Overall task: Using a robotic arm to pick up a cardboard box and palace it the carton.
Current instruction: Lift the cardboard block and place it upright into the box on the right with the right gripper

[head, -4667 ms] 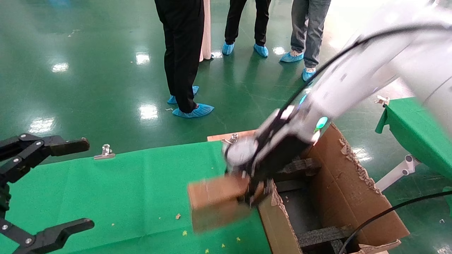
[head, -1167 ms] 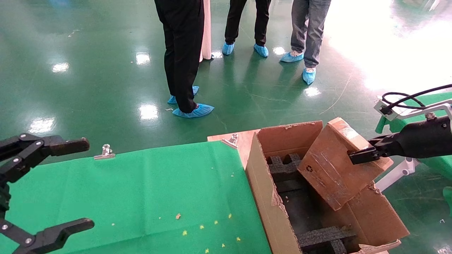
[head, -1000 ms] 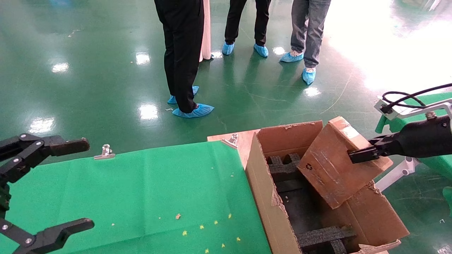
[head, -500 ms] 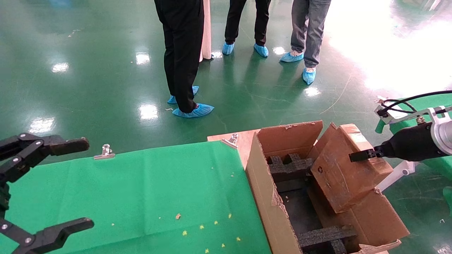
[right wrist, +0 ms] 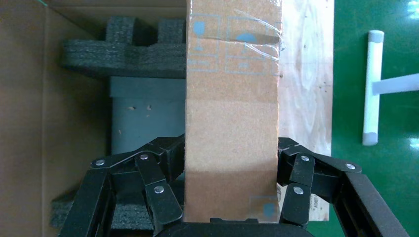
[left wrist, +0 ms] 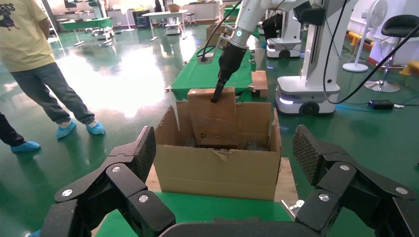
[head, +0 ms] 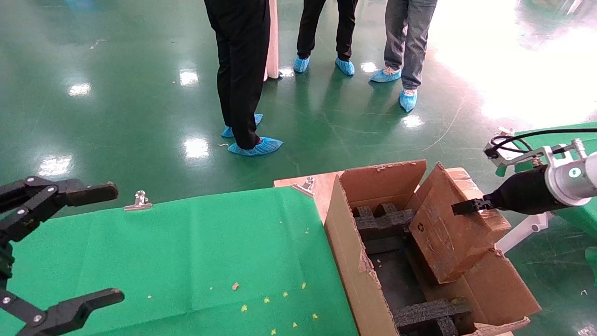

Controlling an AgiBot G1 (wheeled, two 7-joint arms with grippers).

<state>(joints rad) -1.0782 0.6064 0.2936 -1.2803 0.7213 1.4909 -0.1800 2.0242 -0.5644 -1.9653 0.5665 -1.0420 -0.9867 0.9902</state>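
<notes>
The cardboard box [head: 454, 228], clamped between the right gripper [right wrist: 230, 170] fingers, has tipped steeper and sunk lower into the carton [head: 354, 261], beside the foam blocks [head: 380, 224]. Release looks near. Left gripper [left wrist: 225, 185] hangs parked, fingers apart, over the counter [head: 186, 252].

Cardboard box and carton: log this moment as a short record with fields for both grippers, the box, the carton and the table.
right gripper: shut on the cardboard box, one finger on each side, over the carton
left gripper: open, holding nothing, parked over the green table, facing the carton
cardboard box: tilted, lower end inside the carton, upper end above the rim
carton: open, ragged flaps, black foam blocks inside
green table: scattered small crumbs
</notes>
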